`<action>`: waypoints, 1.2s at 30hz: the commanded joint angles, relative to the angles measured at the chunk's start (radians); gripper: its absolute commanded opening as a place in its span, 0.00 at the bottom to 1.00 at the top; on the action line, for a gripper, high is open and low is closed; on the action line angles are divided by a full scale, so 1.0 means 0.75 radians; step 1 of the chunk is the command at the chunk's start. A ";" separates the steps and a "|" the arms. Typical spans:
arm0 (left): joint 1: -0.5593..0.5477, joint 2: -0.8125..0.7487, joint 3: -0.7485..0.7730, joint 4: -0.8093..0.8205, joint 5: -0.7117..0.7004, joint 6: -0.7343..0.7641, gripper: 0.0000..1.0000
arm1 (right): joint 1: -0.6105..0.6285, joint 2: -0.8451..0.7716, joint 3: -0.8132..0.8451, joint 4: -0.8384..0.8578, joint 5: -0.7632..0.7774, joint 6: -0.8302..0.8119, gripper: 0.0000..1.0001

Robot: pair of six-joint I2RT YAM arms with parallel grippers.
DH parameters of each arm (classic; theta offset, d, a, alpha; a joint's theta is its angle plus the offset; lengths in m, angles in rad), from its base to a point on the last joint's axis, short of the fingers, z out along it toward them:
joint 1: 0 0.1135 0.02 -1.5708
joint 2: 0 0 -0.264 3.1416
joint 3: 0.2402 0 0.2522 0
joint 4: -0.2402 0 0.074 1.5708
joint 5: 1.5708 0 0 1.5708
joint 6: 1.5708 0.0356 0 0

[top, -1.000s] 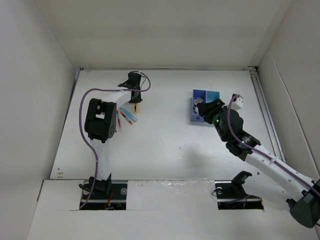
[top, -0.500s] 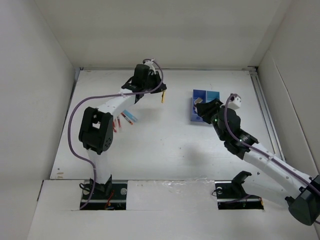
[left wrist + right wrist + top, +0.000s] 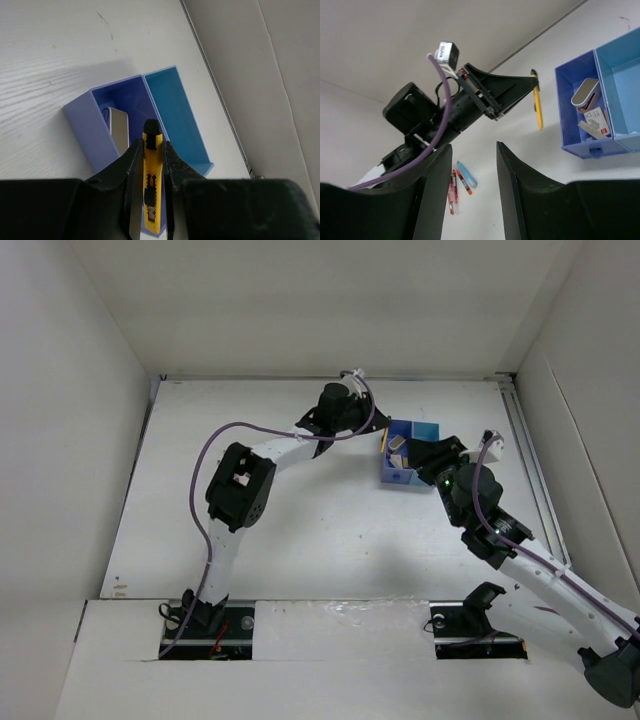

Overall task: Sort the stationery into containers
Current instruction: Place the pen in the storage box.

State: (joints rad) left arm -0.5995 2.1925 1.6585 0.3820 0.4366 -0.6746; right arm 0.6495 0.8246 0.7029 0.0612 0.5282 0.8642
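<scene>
My left gripper [image 3: 381, 441] is shut on the yellow-black piece [image 3: 152, 185], a small cutter. It holds the cutter at the left wall of the blue box [image 3: 82, 122], beside the darker compartment. The lighter compartment [image 3: 175, 120] is bare. A beige block [image 3: 118, 131] leans inside the darker one. In the right wrist view the cutter [image 3: 537, 107] hangs left of the box [image 3: 590, 149], which holds a block [image 3: 585, 94] and a small white-red item [image 3: 596, 120]. My right gripper [image 3: 472, 150] is open and empty, beside the box [image 3: 400, 478].
Two red-and-white pens [image 3: 451, 192] and a light blue pen [image 3: 466, 175] lie together on the table to the left; the left arm's elbow [image 3: 240, 485] hides them in the top view. White walls [image 3: 80, 440] close in the table.
My left arm has swung right, carrying the cutter from beside the pens to the blue box. My right gripper has drawn back slightly to the right.
</scene>
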 commanded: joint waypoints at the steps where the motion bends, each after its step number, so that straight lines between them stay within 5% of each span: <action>1: -0.053 0.032 0.139 0.151 -0.011 -0.054 0.00 | 0.014 -0.026 -0.011 0.066 0.024 0.007 0.46; 12: -0.066 0.136 0.186 0.241 0.005 -0.099 0.03 | 0.014 -0.026 -0.011 0.066 -0.001 0.007 0.46; 17: -0.066 0.136 0.174 0.241 0.005 -0.074 0.36 | 0.014 -0.011 -0.011 0.066 -0.001 0.007 0.46; 20: -0.066 0.136 0.161 0.241 0.005 -0.062 0.45 | 0.014 -0.011 -0.011 0.066 -0.001 0.007 0.46; 21: -0.066 0.136 0.175 0.223 0.005 -0.062 0.64 | 0.014 -0.011 -0.011 0.066 -0.001 0.007 0.46; 22: -0.066 0.136 0.176 0.209 0.005 -0.029 0.99 | 0.014 -0.011 -0.011 0.066 -0.001 0.007 0.46; 27: -0.066 -0.010 0.092 0.143 -0.083 0.063 1.00 | 0.014 0.001 -0.011 0.066 -0.001 0.007 0.46; 33: -0.066 -0.336 -0.282 0.129 -0.422 0.179 1.00 | 0.014 0.001 0.002 0.066 -0.015 0.007 0.45; 36: -0.031 -0.607 -0.541 0.129 -0.569 0.167 1.00 | 0.014 0.001 0.002 0.066 -0.015 -0.005 0.30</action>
State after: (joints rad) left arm -0.6445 1.9736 1.3731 0.4244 0.1703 -0.5827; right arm 0.6495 0.8272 0.6895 0.0639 0.5224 0.8665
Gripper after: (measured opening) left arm 0.993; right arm 0.377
